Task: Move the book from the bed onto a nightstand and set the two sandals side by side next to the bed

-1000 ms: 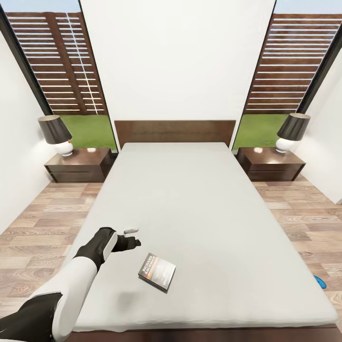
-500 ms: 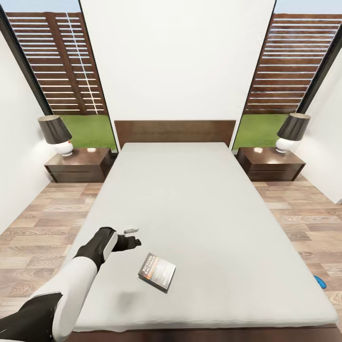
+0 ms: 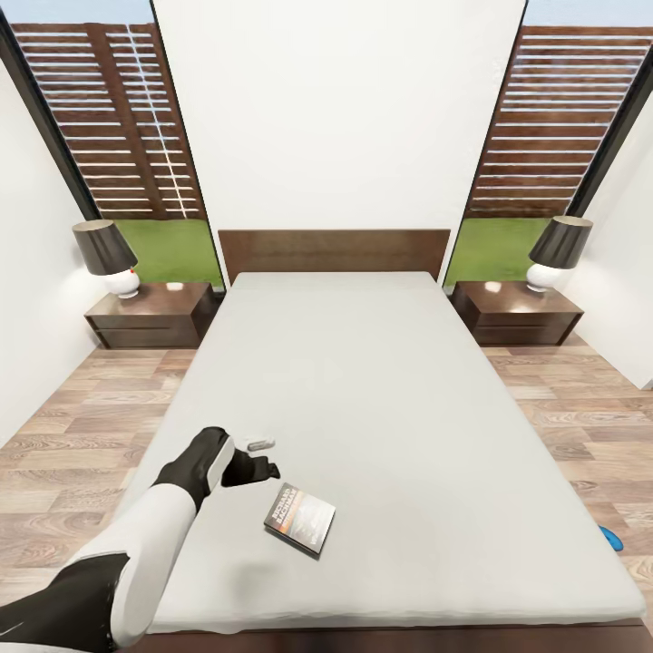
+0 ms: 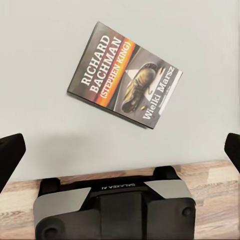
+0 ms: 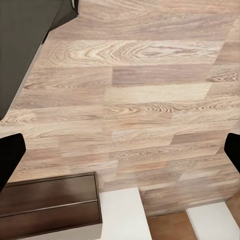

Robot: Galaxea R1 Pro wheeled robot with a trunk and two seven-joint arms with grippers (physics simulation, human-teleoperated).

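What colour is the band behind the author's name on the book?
Orange, fading to yellow, on the dark cover of the book. The left wrist view shows it best.

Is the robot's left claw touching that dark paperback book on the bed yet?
Apart. In the head view, bare mattress separates the left gripper from the dark paperback book.

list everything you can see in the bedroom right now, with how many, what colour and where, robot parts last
bed: one, dark brown frame, off-white mattress, centre.
book: one, dark cover with orange band, flat on the mattress near the foot end.
nightstands: two, dark reddish-brown, either side of the headboard.
lamps: two, dark shade on white base, one per nightstand.
sandal: one visible, blue, on the floor at the bed's right side, partly cut off.
floor: light brown planks.
left gripper: black, jaws open, above the mattress beside the book.
right gripper: jaws open over the floor.
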